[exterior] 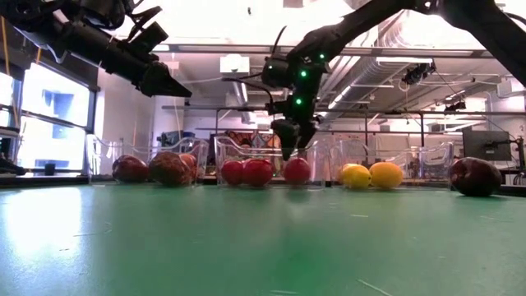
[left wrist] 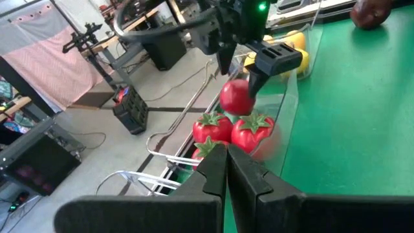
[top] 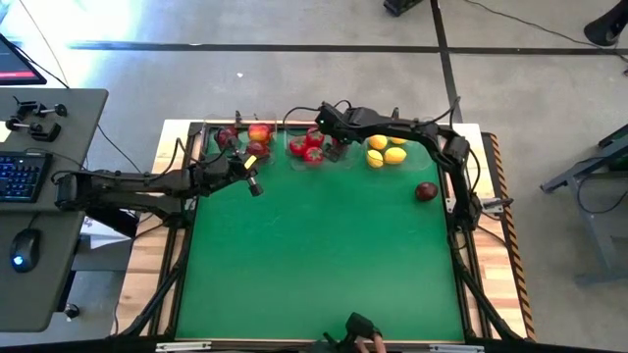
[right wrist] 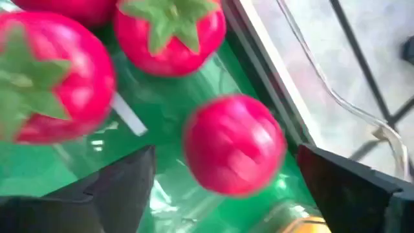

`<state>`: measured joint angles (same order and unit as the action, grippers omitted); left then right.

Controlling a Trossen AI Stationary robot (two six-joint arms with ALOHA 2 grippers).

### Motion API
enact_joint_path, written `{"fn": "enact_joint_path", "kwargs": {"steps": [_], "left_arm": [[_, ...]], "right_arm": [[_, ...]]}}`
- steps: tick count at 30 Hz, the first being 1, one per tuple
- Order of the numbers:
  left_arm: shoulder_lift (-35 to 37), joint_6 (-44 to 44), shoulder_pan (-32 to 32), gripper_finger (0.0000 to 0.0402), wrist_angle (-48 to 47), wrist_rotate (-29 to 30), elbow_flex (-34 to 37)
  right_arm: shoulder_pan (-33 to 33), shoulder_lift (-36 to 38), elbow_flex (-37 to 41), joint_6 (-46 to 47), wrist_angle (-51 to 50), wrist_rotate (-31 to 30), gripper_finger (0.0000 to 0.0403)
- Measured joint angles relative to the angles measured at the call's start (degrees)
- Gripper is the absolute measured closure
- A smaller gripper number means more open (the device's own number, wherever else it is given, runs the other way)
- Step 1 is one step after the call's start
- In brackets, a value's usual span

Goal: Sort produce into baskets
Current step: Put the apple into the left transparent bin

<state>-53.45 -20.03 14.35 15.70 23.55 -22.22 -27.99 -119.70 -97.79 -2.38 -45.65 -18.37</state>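
Three clear bins stand along the mat's far edge. The left bin [top: 218, 132] holds dark red and red-orange apples [exterior: 168, 168]. The middle bin [exterior: 223, 150] holds bright red green-topped fruits [left wrist: 231, 129]. The right bin [exterior: 429, 156] holds yellow lemons [top: 385, 153]. My right gripper [right wrist: 226, 152] is open above the middle bin. A plain red fruit [right wrist: 234, 144] lies between and below its fingers, touching neither. A dark red apple [top: 425, 191] rests on the green mat near the right edge. My left gripper [left wrist: 226, 169] is shut and empty, raised just in front of the left bin [top: 253, 185].
The green mat [top: 324, 255] is bare in front of the bins but for the apple near the right edge. A desk with a keyboard and a mouse [top: 22, 250] stands to the left of the table. A dark object and a hand [top: 363, 338] show at the near edge.
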Motion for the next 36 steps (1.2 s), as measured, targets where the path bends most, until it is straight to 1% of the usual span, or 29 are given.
{"fn": "enact_joint_path", "kwargs": {"steps": [3, 6, 8, 11, 13, 15, 18, 20, 22, 25, 26, 27, 30, 32, 36], "left_arm": [[0.0, 0.1, 0.0, 0.0402, 0.0, 0.0, 0.0], [0.0, 0.2, 0.0, 0.0401, 0.0, 0.0, 0.0], [0.0, 0.0, 0.0, 0.0402, 0.0, 0.0, 0.0], [0.0, 0.0, 0.0, 0.0402, 0.0, 0.0, 0.0], [0.0, 0.0, 0.0, 0.0401, 0.0, 0.0, 0.0], [0.0, 0.0, 0.0, 0.0401, 0.0, 0.0, 0.0], [0.0, 0.0, 0.0, 0.0401, 0.0, 0.0, 0.0], [0.0, 0.0, 0.0, 0.0402, 0.0, 0.0, 0.0], [0.0, 0.0, 0.0, 0.0402, 0.0, 0.0, 0.0], [0.0, -0.1, 0.0, 0.0402, 0.0, 0.0, 0.0], [0.0, 0.0, 0.0, 0.0401, 0.0, 0.0, 0.0], [0.0, 0.0, 0.0, 0.0401, 0.0, 0.0, 0.0], [0.0, 0.0, -0.1, 0.0401, -0.1, -0.1, 0.0], [0.0, 0.0, -0.1, 0.0401, -0.1, -0.4, 0.0], [0.0, 0.0, -0.1, 0.0402, -0.1, -0.4, 0.0]], "right_arm": [[0.0, 0.0, -1.3, 0.4, -0.3, 1.6, 0.0027], [0.0, 0.0, -1.9, 0.0, -0.2, 5.1, 0.0027], [0.0, 0.0, -1.9, 0.0, -0.1, 6.3, 0.003], [0.0, 0.1, -1.9, 0.4, -0.4, 6.3, 0.0045], [0.3, 0.5, -1.9, -0.3, -0.5, 4.7, 0.0066], [1.0, 1.9, -1.9, -1.4, -0.5, 2.3, 0.01], [2.0, 5.0, -1.9, -2.5, 0.3, 2.0, 0.0167], [2.6, 7.6, -0.4, -2.6, 2.0, 2.1, 0.0221], [3.1, 10.5, 2.6, -2.3, 5.4, 2.1, 0.0281], [3.4, 15.1, 10.6, -0.9, 13.0, 2.3, 0.0368], [3.5, 16.8, 14.0, -0.6, 16.1, 2.3, 0.0385], [3.8, 18.6, 17.4, 0.1, 19.4, 2.2, 0.0392], [5.2, 24.3, 26.2, 2.4, 27.5, 2.1, 0.0381], [6.6, 28.3, 31.5, 3.7, 31.7, 0.6, 0.0381], [10.9, 36.2, 40.6, 5.0, 34.3, -4.8, 0.0399]]}}
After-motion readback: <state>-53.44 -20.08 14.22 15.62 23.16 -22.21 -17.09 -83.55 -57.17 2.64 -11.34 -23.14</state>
